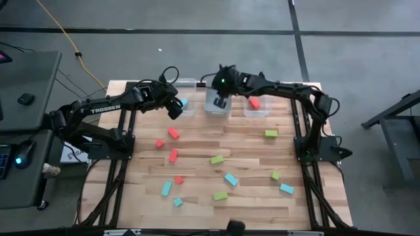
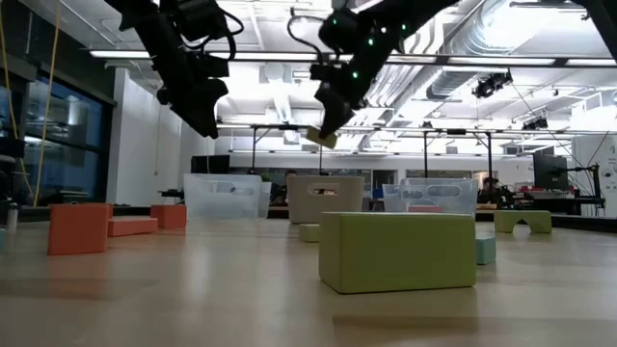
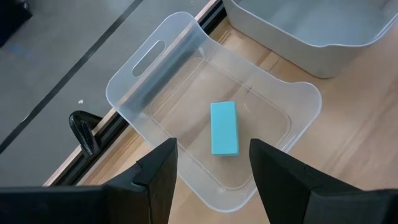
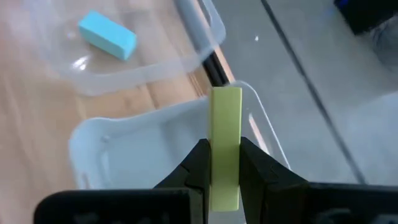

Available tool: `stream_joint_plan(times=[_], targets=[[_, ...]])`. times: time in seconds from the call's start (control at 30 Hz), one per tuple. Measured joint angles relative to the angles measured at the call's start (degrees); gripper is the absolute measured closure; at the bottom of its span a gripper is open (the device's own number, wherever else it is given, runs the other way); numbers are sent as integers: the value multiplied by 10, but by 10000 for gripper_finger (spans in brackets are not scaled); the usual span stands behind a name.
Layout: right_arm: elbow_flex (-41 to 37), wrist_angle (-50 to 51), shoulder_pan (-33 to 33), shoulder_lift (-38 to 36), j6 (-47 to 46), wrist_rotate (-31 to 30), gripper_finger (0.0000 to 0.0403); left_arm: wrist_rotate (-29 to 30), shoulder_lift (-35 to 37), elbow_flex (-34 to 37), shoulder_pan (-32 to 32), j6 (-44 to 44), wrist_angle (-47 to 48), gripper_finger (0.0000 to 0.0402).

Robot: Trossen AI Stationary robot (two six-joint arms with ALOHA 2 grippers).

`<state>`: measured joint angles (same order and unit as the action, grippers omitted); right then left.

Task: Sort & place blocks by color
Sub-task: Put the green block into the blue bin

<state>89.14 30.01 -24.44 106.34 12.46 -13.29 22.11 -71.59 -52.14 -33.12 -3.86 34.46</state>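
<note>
Wooden table (image 1: 197,154), right jaws clamp green bar (image 4: 225,146) — left jaws empty, apart above blue bar (image 3: 224,128).

Table: light wooden tabletop (image 1: 197,203) is carrying everything.
Bins: two clear bins (image 1: 258,109) and a grey one between them are sitting along the far edge.
Blocks: red-orange, blue and green blocks (image 1: 217,159) are lying scattered.

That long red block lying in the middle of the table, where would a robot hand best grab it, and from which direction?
Probably from straight above. The red bar lies flat on the table with clear wood around it, running nearly lengthwise away from the bins. A gripper would best straddle its middle and close on the two long side faces, the narrow span, so it hangs balanced.
</note>
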Motion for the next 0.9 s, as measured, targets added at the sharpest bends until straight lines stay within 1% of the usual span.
stream_joint_plan(times=[0.17,0.27,0.37,0.5,0.63,0.9], targets=[[0,4,-41,20,-20,31,370,0,0,0,0,0,0,222],[0,3,-52,38,-35,57,370,0,0,0,0,0,0,222],[0,7,-53,54,-46,79,370,0,0,0,0,0,0,222],[0,10,-47,75,-50,86,370,0,0,0,0,0,0,222],[0,19,-39,95,-52,110,370,0,0,0,0,0,-1,222],[0,35,-32,129,-49,120,370,-1,0,0,0,0,-1,222]])
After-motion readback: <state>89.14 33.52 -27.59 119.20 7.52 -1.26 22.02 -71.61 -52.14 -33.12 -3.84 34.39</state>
